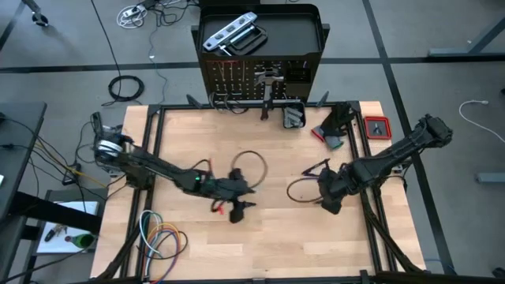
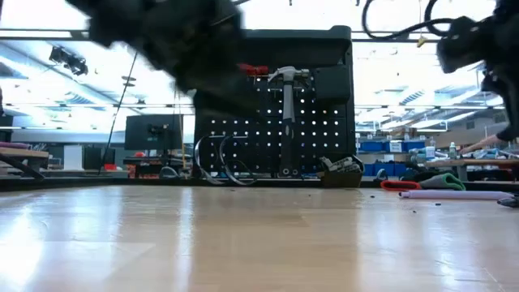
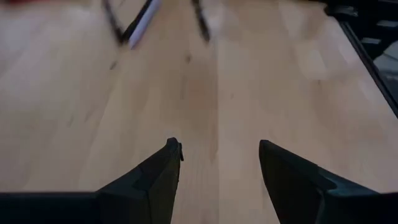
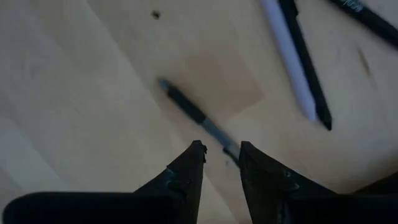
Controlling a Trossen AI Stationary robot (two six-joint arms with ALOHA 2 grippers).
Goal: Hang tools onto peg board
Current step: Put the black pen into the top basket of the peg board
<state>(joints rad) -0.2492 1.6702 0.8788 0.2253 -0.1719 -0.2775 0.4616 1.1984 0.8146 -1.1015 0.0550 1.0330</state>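
The peg board (image 1: 260,79) stands upright at the table's far edge, with a hammer (image 2: 288,81) and a red-handled tool (image 2: 251,70) hanging on it. A silver level (image 1: 229,35) lies on the tray on top of the stand. My left gripper (image 3: 217,155) hovers open over bare wood near the table's middle (image 1: 237,201). My right gripper (image 4: 221,152) points down right of centre (image 1: 327,197), its fingers a narrow gap apart. A dark thin pen (image 4: 189,109) lies flat on the wood under it, one end hidden behind the fingertips.
A black clamp (image 1: 293,117), a red flat piece (image 1: 377,126) and dark parts (image 1: 335,130) lie at the far right by the board. Coiled coloured cables (image 1: 162,241) rest at the near left corner. Two more thin tools, one pale and one black (image 4: 305,68), lie near the pen.
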